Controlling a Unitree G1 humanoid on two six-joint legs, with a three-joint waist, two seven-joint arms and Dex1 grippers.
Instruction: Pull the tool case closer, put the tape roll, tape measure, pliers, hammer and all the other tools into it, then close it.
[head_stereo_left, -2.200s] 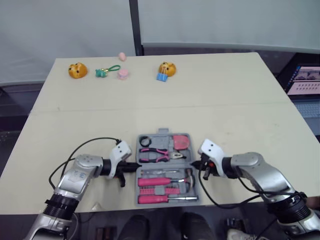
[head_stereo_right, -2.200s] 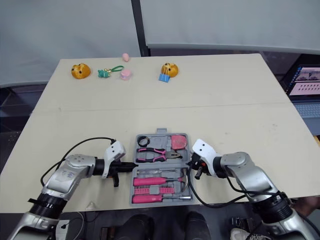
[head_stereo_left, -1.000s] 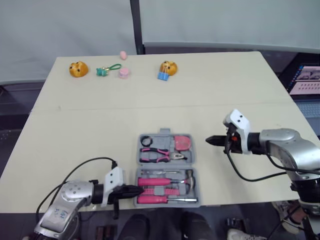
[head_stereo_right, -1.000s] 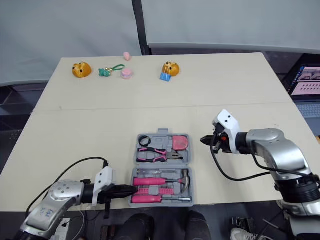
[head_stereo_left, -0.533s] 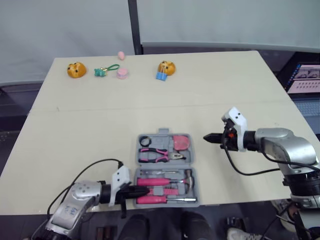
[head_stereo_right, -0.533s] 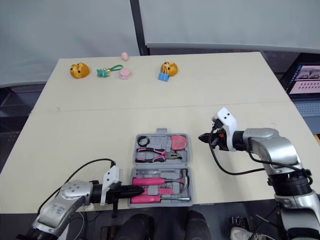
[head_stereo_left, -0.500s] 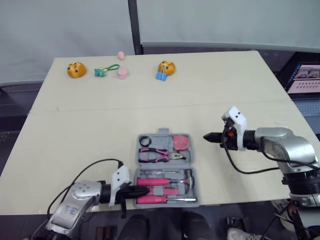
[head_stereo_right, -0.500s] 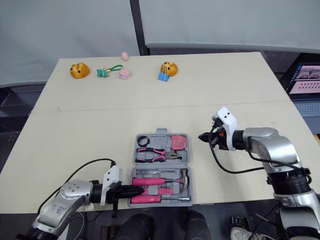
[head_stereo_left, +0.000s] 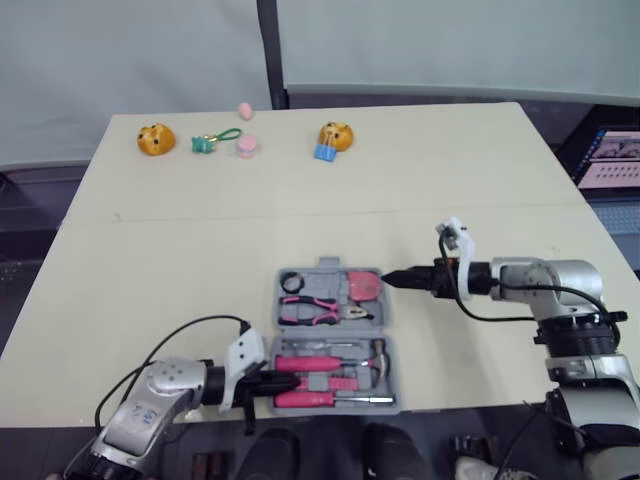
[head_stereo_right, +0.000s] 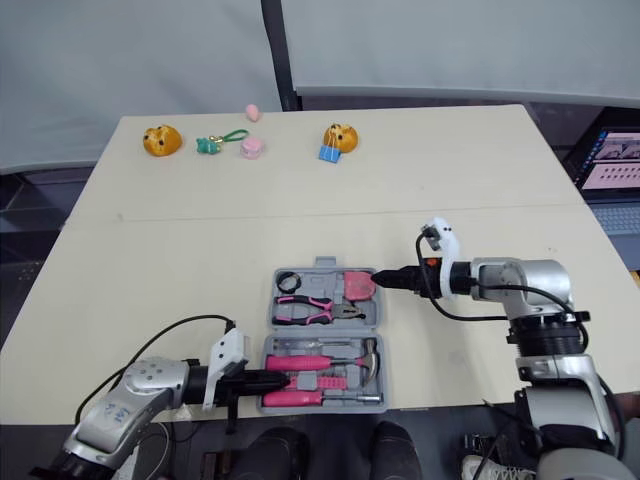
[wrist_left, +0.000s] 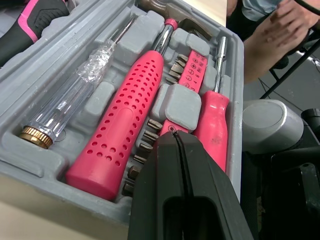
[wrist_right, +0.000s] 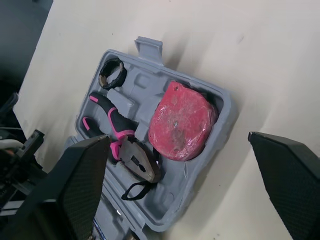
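The grey tool case (head_stereo_left: 329, 406) lies open near the table's front edge. Its far half holds the black tape roll (head_stereo_left: 290, 283), the pink pliers (head_stereo_left: 318, 309) and the red tape measure (wrist_right: 182, 122). The near half holds the hammer (head_stereo_left: 335, 348), a pink driver (wrist_left: 125, 135) with bits, and screwdrivers. My left gripper (head_stereo_left: 283, 381) is shut with nothing in it, its tip at the case's near-left corner. My right gripper (head_stereo_left: 392, 277) points at the case's right edge beside the tape measure, and its fingers (wrist_right: 75, 185) stand wide open.
Small toys line the table's far edge: an orange plush (head_stereo_left: 152, 138), a green keychain (head_stereo_left: 210, 141), pink pieces (head_stereo_left: 246, 147) and an orange toy with a blue clip (head_stereo_left: 332, 138). A laptop (head_stereo_left: 606, 160) sits off the right side. A person's hand (wrist_left: 280, 30) is beyond the table's front edge.
My right gripper has moved left to the case's right edge and its fingers have opened. My left gripper has stayed shut at the near-left corner.
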